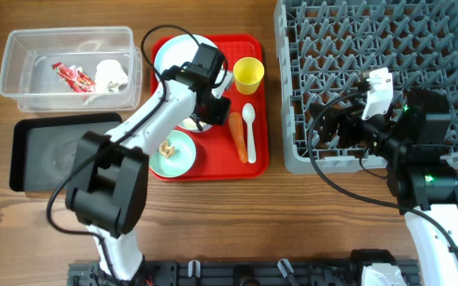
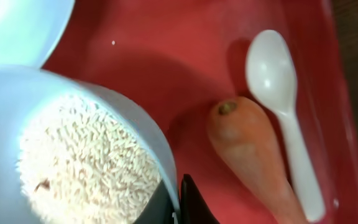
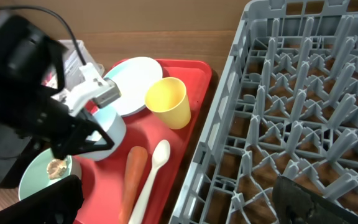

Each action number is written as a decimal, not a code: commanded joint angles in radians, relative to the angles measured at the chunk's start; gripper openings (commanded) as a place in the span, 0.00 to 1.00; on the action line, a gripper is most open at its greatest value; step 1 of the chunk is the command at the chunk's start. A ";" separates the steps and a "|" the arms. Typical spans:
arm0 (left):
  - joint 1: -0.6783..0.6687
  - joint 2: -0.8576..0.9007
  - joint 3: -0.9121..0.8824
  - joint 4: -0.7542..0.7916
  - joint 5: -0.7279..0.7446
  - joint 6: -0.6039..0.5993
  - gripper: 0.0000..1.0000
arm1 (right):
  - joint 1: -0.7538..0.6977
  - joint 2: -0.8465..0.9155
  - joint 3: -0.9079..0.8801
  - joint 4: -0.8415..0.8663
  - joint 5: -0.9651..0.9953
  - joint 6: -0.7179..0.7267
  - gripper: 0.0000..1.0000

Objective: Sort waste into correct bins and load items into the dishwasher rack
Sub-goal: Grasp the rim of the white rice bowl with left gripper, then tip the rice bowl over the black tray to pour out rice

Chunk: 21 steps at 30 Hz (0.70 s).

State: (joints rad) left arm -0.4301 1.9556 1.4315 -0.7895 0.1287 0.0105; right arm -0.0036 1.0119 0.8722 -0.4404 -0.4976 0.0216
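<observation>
My left gripper (image 1: 205,107) is shut on the rim of a pale blue-green bowl (image 2: 148,137) filled with white rice (image 2: 79,162), over the red tray (image 1: 213,163). The bowl also shows in the right wrist view (image 3: 107,134). An orange carrot (image 1: 238,135) and a white spoon (image 1: 250,127) lie beside it. A yellow cup (image 1: 247,75) and a pale blue plate (image 1: 173,54) stand behind. A second bowl (image 1: 177,159) holds a brown lump (image 1: 166,147). My right gripper (image 1: 336,127) is open and empty over the left edge of the grey rack (image 1: 388,71).
A clear tub (image 1: 22,40) at the far left holds a red-and-white wrapper (image 1: 74,77) and a white tissue (image 1: 111,73). A black tray (image 1: 54,151) lies in front of it. The left arm reaches across the red tray's left side.
</observation>
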 commanded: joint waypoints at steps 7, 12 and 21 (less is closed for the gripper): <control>0.004 -0.256 0.010 -0.020 0.031 -0.057 0.04 | -0.003 0.006 0.024 0.013 -0.020 0.007 1.00; 0.053 -0.384 0.010 -0.093 0.031 -0.128 0.04 | -0.003 0.006 0.024 0.010 -0.020 0.007 1.00; 0.365 -0.458 0.006 -0.375 0.188 -0.175 0.04 | -0.003 0.006 0.024 0.007 -0.019 0.007 1.00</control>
State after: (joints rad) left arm -0.1940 1.5089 1.4334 -1.1061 0.2157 -0.1471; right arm -0.0036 1.0119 0.8722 -0.4339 -0.4980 0.0216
